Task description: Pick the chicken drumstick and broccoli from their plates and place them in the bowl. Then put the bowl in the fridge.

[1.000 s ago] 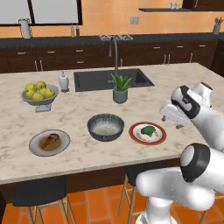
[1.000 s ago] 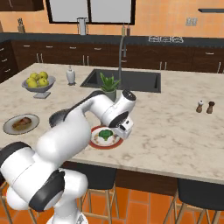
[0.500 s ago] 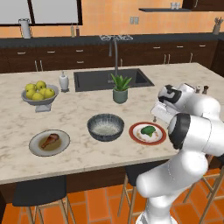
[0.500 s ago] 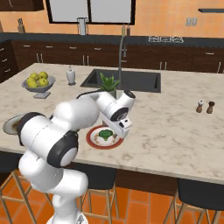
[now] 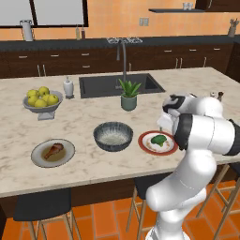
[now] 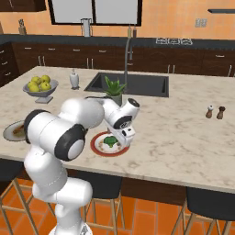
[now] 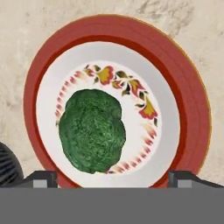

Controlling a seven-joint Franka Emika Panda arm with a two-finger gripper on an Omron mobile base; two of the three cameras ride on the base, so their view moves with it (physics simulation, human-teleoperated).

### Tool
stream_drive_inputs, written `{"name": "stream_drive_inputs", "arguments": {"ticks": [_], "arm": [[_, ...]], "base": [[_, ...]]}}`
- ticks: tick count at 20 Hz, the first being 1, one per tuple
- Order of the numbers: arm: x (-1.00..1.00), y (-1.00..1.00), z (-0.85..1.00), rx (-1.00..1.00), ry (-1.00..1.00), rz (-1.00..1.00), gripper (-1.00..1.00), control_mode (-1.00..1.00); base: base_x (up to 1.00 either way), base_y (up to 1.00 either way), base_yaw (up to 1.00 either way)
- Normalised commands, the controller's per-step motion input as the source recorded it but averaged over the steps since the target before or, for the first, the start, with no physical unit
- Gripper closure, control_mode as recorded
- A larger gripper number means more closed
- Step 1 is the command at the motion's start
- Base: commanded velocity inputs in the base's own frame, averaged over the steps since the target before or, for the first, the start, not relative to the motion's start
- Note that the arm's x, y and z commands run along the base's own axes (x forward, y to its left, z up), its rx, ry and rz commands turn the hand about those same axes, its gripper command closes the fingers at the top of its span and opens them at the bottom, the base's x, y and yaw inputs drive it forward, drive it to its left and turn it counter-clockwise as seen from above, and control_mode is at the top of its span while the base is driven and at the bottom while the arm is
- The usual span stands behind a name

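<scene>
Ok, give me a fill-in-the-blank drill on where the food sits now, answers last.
1. The broccoli lies on the plate with the ____ rim.
2. The chicken drumstick lies on the ____ plate.
3. The bowl stands between the two ____.
4. The fruit in the footed bowl is ____.

Missing words: red; grey; plates; yellow

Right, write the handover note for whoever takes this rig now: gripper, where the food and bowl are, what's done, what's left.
Gripper: open, empty, poised above the broccoli, fingertips wide apart.
Broccoli: on the red-rimmed plate, untouched.
Chicken drumstick: on the grey plate, at the counter's left end.
Bowl: empty, on the counter between the two plates.
Done: nothing moved yet.
Left: grasp the broccoli and drop it in the bowl, do the same with the drumstick, then carry the bowl to the fridge.
</scene>
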Motion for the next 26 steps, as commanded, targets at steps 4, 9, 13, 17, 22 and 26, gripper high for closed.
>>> {"name": "stream_drive_inputs", "arguments": {"ticks": [4,9,13,17,22,26], "arm": [[0.39,0.0,-0.37,0.0,-0.01,-0.01,-1.0,-1.0],[0.21,0.01,-0.25,0.0,0.0,0.0,-1.0,-1.0],[0.0,0.15,-0.03,0.0,0.0,0.0,-1.0,-1.0],[0.0,0.29,0.0,0.0,0.0,-0.01,1.0,-1.0],[0.0,0.26,-0.01,0.0,0.0,-0.01,1.0,-1.0],[-0.11,-0.01,0.08,0.0,0.0,-0.03,1.0,-1.0]], "base": [[0.0,0.0,0.0],[0.0,0.0,0.0],[0.0,0.0,0.0],[0.0,0.0,0.0],[0.0,0.0,0.0],[0.0,0.0,0.0]]}}
